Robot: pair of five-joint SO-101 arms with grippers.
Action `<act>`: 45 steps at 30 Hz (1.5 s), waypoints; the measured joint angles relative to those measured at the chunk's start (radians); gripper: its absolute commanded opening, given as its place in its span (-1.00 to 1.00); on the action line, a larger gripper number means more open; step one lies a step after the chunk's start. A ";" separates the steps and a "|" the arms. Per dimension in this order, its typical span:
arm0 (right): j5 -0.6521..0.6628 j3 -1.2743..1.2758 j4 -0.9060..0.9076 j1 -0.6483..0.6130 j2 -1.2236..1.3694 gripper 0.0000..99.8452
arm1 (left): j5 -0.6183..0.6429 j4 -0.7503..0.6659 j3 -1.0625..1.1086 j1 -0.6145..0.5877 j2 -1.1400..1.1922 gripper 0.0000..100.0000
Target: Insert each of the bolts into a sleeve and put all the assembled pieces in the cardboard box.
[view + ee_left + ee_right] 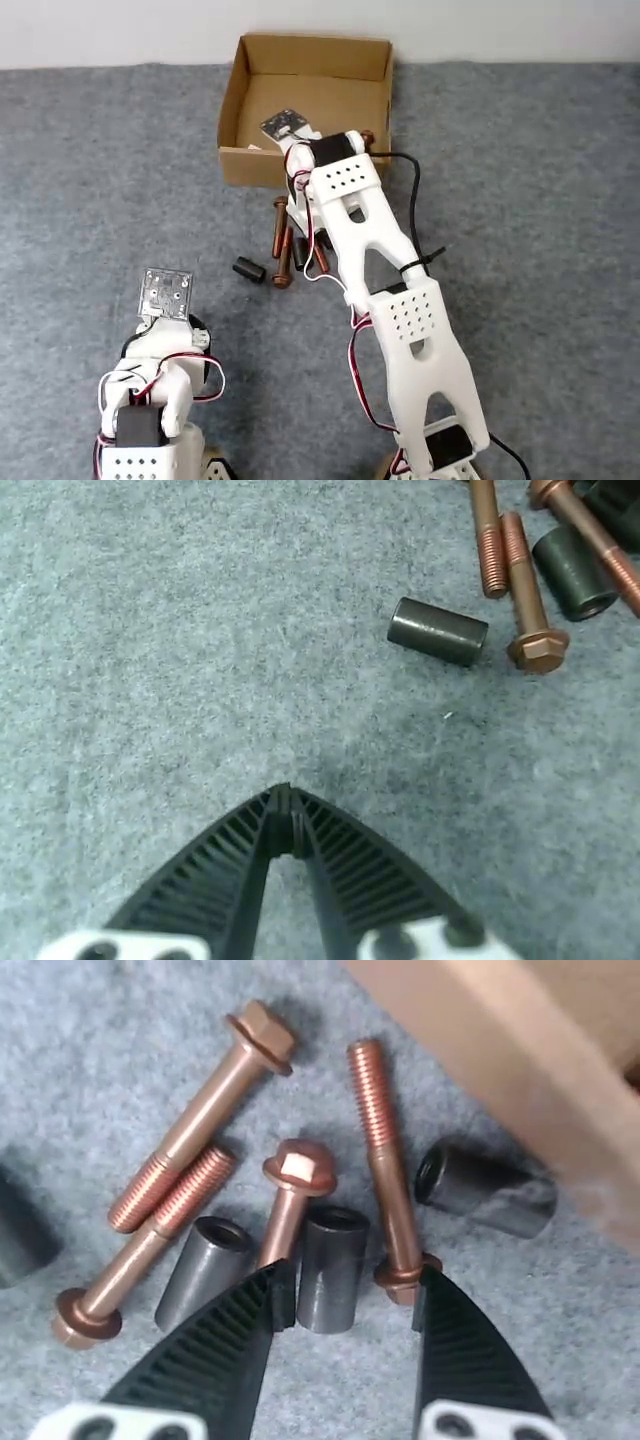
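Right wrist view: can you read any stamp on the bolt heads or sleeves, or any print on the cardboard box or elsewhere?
No text can be read in any view.
The bolt heads: no stamp that I can make out.
The sleeves: bare dark metal, no marking.
The cardboard box: no print on the walls that show.
The circuit boards on the wrists, high view: any marks are too small to read.

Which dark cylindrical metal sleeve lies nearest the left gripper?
The lone dark sleeve lying apart on the grey carpet; the others sit among the copper-coloured bolts.

Five bolts (203, 1117), four sleeves (333, 1268), one cardboard box (250, 166)
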 measured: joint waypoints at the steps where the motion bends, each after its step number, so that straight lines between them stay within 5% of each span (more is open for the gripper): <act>1: 0.000 -0.021 0.012 0.000 0.003 -0.63 | 0.000 0.000 0.000 0.000 0.000 -0.99; 6: 0.000 -0.106 0.092 -0.008 0.005 -0.65 | 0.000 0.000 0.000 0.000 0.002 -0.99; 11: 0.000 -0.112 0.097 -0.005 0.005 -0.88 | 0.000 0.000 0.000 0.000 0.002 -0.99; 45: 0.002 -0.157 0.097 0.034 0.176 -0.87 | 0.000 0.000 0.000 0.000 0.002 -0.99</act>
